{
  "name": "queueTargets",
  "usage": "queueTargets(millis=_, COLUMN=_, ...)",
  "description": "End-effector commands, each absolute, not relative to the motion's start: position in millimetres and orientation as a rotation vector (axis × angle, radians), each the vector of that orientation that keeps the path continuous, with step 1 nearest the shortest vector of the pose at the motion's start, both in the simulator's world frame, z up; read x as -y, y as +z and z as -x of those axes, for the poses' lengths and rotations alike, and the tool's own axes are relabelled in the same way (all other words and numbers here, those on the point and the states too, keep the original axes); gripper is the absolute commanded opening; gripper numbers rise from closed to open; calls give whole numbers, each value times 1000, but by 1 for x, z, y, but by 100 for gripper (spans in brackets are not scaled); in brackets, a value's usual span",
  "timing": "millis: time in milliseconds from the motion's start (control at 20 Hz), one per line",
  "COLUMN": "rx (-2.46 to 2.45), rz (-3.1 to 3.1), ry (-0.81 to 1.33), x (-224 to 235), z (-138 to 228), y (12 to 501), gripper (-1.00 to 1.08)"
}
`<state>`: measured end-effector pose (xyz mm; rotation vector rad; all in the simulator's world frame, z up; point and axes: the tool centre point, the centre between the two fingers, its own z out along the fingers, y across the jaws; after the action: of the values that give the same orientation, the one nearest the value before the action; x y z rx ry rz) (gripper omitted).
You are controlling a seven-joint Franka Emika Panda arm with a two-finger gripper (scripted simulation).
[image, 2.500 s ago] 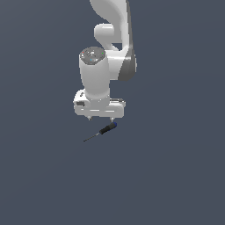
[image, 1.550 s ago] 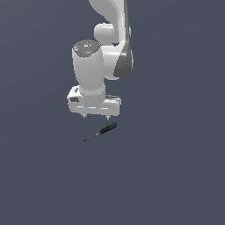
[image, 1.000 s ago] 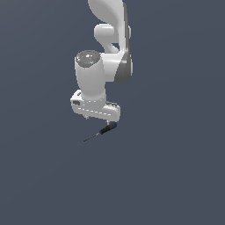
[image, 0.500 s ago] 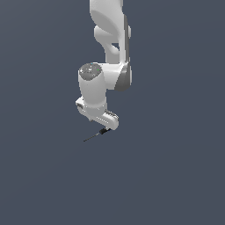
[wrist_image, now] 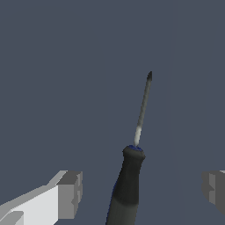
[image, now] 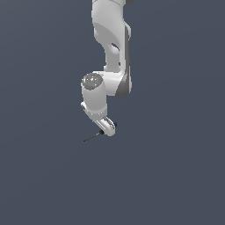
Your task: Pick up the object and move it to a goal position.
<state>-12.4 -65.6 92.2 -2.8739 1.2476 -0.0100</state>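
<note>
Screwdriver (wrist_image: 130, 176) handle cut off, between spread gripper (wrist_image: 143, 189) fingers

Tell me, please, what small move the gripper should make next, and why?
Probably keep lowering and turning the open gripper toward the screwdriver. In the wrist view the gripper is open, with the screwdriver handle between its two fingers and touching neither, but it is still above the handle and off-centre, not yet placed to grasp.

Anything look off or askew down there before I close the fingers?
Only the handle's off-centre position stands out. The screwdriver lies intact on the plain surface, its handle between the open fingers with clear gaps on both sides. It sits clearly nearer the left finger than the right.
</note>
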Motion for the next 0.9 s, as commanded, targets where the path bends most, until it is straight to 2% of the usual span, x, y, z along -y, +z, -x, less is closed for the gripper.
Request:
queueTargets(millis=0, rx=-1336, rz=2836, ry=-7, x=66, z=14, y=84, gripper=100)
queueTargets(millis=850, rx=-1538, rz=2740, ry=0, x=67, z=20, y=64, gripper=100)
